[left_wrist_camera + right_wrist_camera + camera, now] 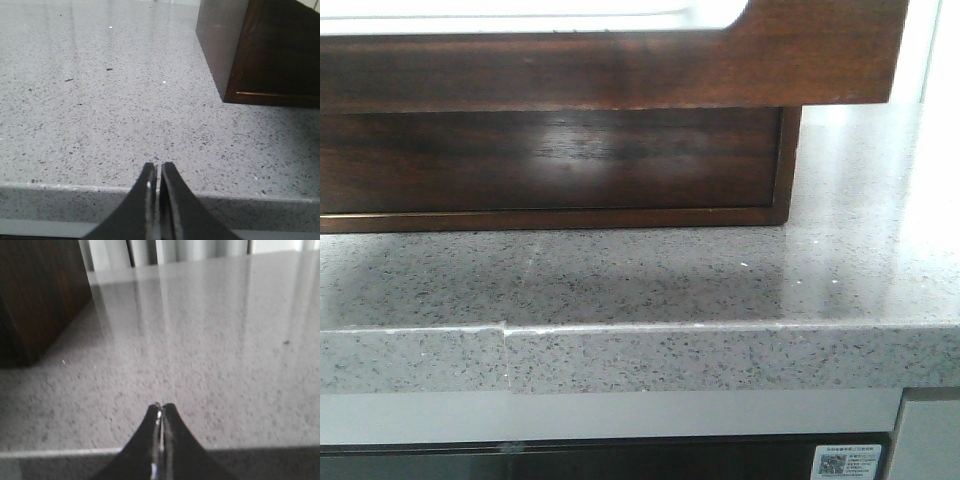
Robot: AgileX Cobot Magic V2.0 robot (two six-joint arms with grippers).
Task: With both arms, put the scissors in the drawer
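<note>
The drawer [620,70] is a wide glossy dark-brown front with a round-cornered cutout at the top of the front view. White lining [520,12] shows through the cutout. The drawer juts forward over the dark wooden box [550,160] beneath it. The scissors are not in any view. My left gripper [158,167] is shut and empty, low over the front edge of the counter. My right gripper [162,407] is shut and empty, also over the counter's front edge. Neither gripper shows in the front view.
The grey speckled stone counter [640,280] runs under the box to a front edge with a seam [505,328]. The box's corner stands in the left wrist view [260,50] and the right wrist view [35,295]. A dark appliance with a QR sticker [845,462] sits below.
</note>
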